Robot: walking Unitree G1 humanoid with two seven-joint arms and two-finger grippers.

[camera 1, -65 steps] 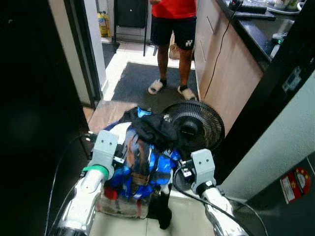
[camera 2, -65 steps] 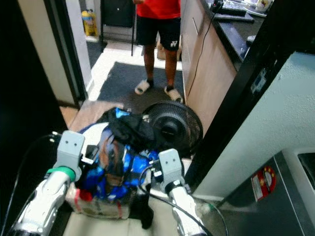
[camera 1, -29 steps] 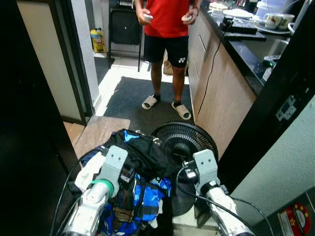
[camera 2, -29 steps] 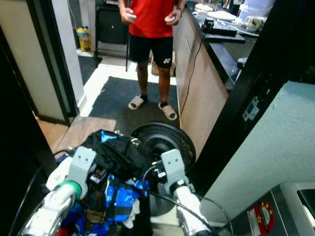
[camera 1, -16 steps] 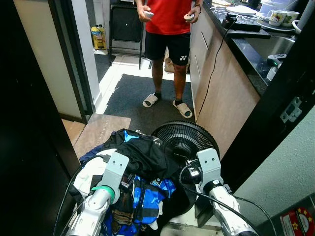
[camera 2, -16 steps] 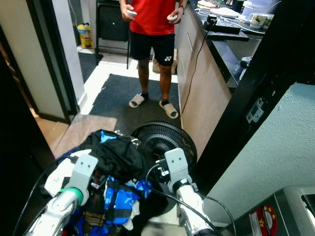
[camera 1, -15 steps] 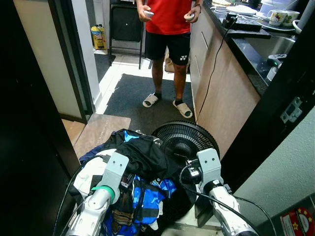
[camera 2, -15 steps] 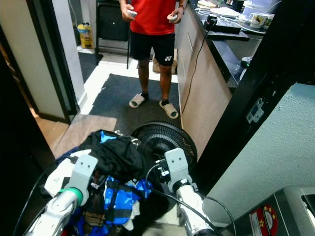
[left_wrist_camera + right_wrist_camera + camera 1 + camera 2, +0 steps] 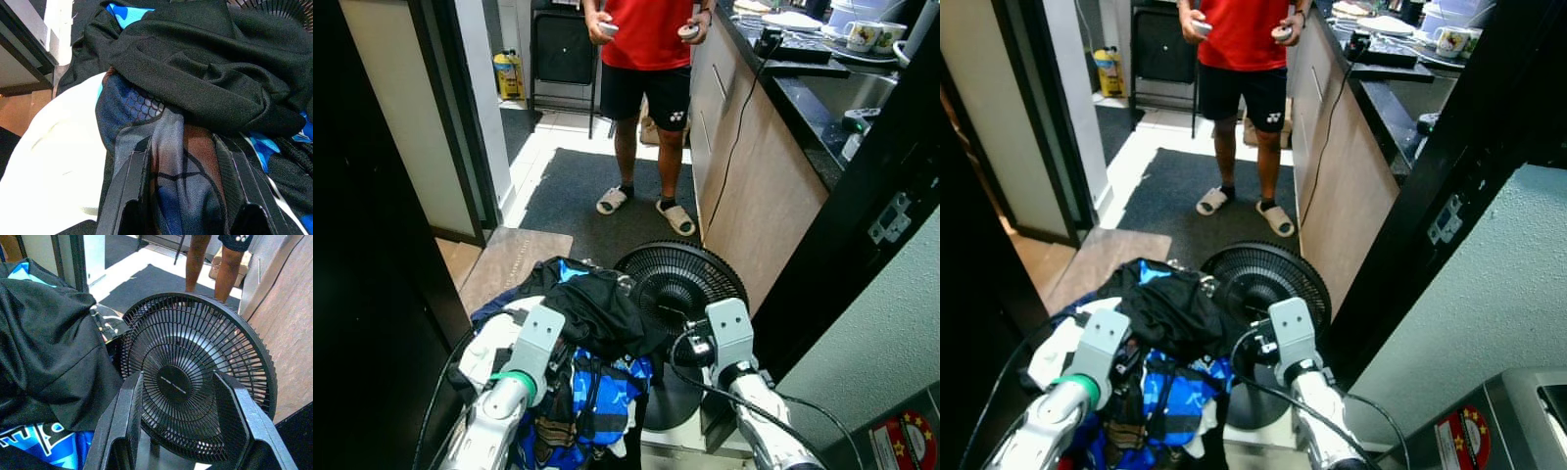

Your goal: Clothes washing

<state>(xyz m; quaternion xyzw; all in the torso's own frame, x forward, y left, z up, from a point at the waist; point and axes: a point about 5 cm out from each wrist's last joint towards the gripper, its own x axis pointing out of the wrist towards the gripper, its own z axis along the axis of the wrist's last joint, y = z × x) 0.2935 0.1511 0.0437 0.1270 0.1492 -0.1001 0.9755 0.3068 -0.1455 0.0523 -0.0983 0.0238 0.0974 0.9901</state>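
A heap of clothes [image 9: 592, 323] lies low in front of me, with a black garment [image 9: 195, 83] on top, blue patterned pieces and a white piece [image 9: 54, 161] at its side. My left gripper [image 9: 181, 142] is open and pushed into the heap, its fingers [image 9: 129, 186] on either side of a blue and brown fold. The right gripper [image 9: 178, 377] is open and holds nothing. It hangs in front of a black floor fan [image 9: 195, 372], to the right of the heap.
The fan [image 9: 680, 284] stands against the heap's right side. A person [image 9: 646, 59] in a red shirt stands on a dark mat [image 9: 573, 186] ahead. A wooden counter [image 9: 764, 166] runs along the right, a dark door frame [image 9: 382, 196] along the left.
The camera has tilted up over the last two seconds, so more of the person and the doorway shows. The left gripper has moved down into the heap; the right one keeps its place by the fan.
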